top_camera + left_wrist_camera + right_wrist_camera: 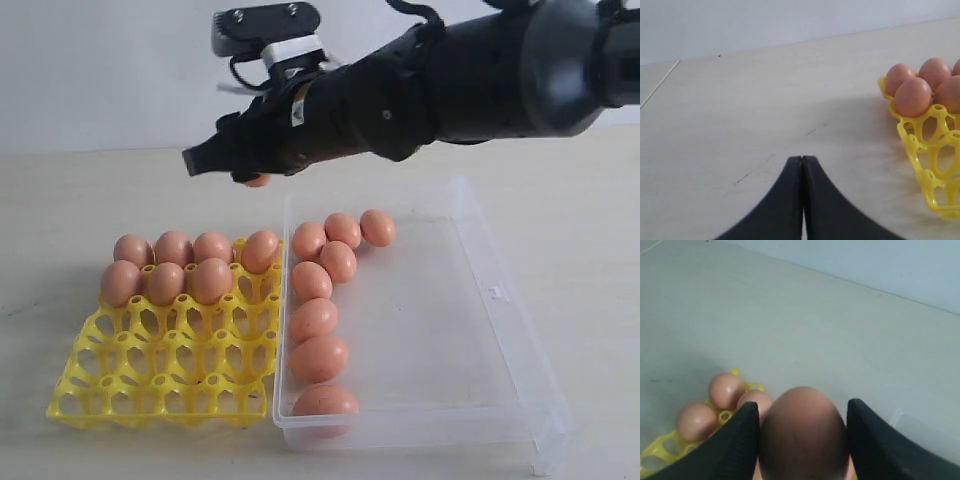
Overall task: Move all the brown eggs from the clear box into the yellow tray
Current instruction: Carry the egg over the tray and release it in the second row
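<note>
The yellow tray (150, 370) holds several brown eggs (172, 248) in its two back rows. To its right, the clear box (440, 330) has several more eggs (313, 320) along its left wall and back corner. My right gripper (240, 165) reaches across from the right and hangs above the tray's back edge. It is shut on one brown egg (802, 440), which sits between its black fingers (740, 440). The left gripper (802, 159) is shut and empty, well above bare table beside the tray's edge (920, 150). It is out of the exterior view.
The tray's front rows of cups (170, 345) stand open. The right half of the box floor (450, 300) is bare. A latch tab (495, 293) sits on the box's right rim. Light tabletop (740, 110) stretches away to a pale wall.
</note>
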Controlling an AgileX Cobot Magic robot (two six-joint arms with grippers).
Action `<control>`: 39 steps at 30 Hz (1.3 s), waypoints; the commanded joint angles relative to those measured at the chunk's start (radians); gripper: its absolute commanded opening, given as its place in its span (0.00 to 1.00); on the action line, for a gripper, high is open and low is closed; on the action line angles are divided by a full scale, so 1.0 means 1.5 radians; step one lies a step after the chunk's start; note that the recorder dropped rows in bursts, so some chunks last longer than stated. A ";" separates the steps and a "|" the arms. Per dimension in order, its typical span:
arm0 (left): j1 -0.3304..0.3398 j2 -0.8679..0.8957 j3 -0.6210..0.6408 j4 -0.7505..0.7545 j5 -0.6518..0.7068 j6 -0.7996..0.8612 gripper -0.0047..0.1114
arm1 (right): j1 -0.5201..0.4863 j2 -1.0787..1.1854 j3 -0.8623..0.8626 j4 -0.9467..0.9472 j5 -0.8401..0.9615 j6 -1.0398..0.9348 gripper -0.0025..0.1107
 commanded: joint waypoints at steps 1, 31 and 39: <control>-0.004 -0.004 -0.003 -0.002 -0.006 -0.003 0.04 | 0.016 0.037 0.000 0.176 -0.019 -0.251 0.02; -0.004 -0.004 -0.003 -0.002 -0.006 -0.003 0.04 | 0.035 0.095 0.120 0.444 -0.202 -0.445 0.02; -0.004 -0.004 -0.003 -0.002 -0.006 -0.003 0.04 | 0.039 0.069 0.168 0.445 -0.250 -0.528 0.02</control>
